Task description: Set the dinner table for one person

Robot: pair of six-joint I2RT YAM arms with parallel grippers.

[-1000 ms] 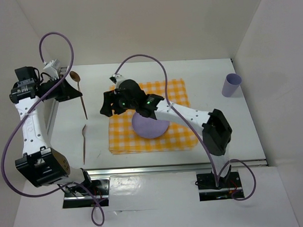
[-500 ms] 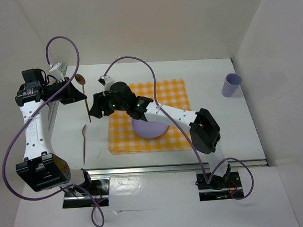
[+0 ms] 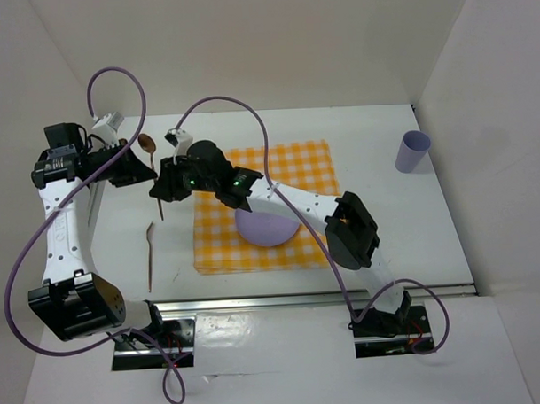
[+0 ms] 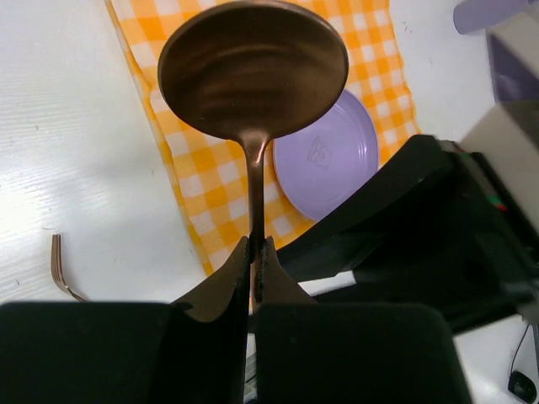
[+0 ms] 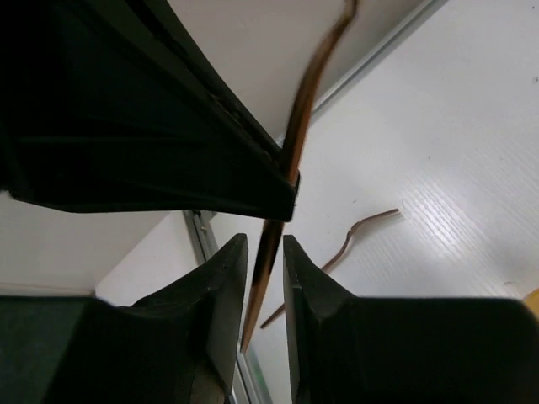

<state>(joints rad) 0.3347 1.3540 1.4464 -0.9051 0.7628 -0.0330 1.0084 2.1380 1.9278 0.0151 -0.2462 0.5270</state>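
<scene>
task so far: the checked cloth (image 3: 313, 165) lies mid-table, and the lilac plate (image 3: 266, 229) sits at about its middle. i judge that much of the setting done.
fork: the fork (image 3: 150, 259) lies on the bare table (image 3: 395, 224) left of the cloth, near its edge but apart from it.
cup: the lilac cup (image 3: 414, 151) stands at the right of the frame, well apart from the cloth. i judge it is not yet brought in.
spoon: the copper spoon (image 4: 253, 71) is off the table, not yet laid.
left gripper: my left gripper (image 4: 253, 251) is pinched tight on the spoon's thin handle below the bowl.
right gripper: my right gripper (image 5: 259, 278) stands narrow, with the lower handle between its fingers. i cannot tell whether they press on it.
step in hand: it looks like a hand-over of the spoon from left to right.
table and grippers: both grippers meet in the upper left of the top view. they are above the bare strip of table beside the cloth's left edge, and neither touches the table.
left to do: lay the spoon beside the plate and bring the cup closer.
</scene>
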